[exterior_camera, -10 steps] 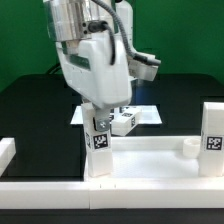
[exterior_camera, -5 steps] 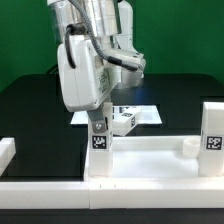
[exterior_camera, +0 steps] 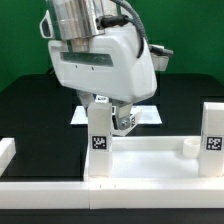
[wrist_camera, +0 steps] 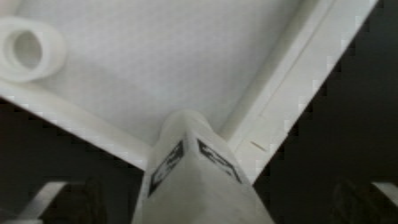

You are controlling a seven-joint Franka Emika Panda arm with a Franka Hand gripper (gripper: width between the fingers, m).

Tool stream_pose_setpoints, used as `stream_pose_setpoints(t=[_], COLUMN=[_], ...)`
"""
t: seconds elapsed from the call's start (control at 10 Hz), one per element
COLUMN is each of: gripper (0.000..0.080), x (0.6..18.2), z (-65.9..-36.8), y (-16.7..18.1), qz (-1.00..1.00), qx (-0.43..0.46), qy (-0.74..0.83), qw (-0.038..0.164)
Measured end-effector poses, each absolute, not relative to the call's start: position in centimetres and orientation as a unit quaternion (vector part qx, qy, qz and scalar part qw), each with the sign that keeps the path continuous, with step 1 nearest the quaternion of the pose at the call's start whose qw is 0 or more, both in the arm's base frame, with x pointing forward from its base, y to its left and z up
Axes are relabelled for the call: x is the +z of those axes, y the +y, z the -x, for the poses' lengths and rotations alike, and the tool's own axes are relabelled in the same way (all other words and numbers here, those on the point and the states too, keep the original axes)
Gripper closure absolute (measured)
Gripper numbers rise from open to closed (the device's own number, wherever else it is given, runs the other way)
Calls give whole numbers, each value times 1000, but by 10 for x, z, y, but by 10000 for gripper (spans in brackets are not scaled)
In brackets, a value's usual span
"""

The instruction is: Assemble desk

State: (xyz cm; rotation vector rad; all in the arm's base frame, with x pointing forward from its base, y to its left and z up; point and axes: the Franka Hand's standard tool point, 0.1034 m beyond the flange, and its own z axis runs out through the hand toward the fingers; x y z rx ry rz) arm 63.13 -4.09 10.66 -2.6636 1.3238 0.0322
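Observation:
The white desk tabletop (exterior_camera: 150, 158) lies flat inside the border walls. One tagged leg (exterior_camera: 99, 133) stands upright in its corner at the exterior view's left, and a second leg (exterior_camera: 212, 127) stands at the right corner. A third leg (exterior_camera: 125, 122) lies loose behind. My gripper (exterior_camera: 103, 103) hangs straight over the left leg's top. In the wrist view the leg (wrist_camera: 192, 165) rises between my fingers (wrist_camera: 50, 203), which stand well apart from it on both sides. The tabletop's rimmed underside (wrist_camera: 178, 60) and a round socket (wrist_camera: 27, 50) show beyond it.
Low white border walls run along the front (exterior_camera: 110, 190) and at the exterior view's left (exterior_camera: 8, 150). The marker board (exterior_camera: 145, 113) lies behind the tabletop on the black table, with the loose leg on it.
My hand has turned about the upright leg's axis, now showing its broad side to the exterior camera. The leg and tabletop have stayed where they were.

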Motion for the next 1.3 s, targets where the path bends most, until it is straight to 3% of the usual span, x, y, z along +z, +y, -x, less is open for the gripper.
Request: stream_pose_setpoints(t=[0.2,0.4,0.5,0.6,0.7,0.9,1.3], gripper=[153,151,151,275,275,513,513], x=[107,111,111,110,110,110,109], z=[-631,-637,-639,-638,-638,-638,-635], y=[-41,-49,-47,-49,-49,-51,-56], qz=[914,981,983,981,980,972,846], qx=[6,-27,-30,-29,-29,-27,-11], qy=[396,187,174,185,190,228,530], qw=[84,45,41,41,41,41,58])
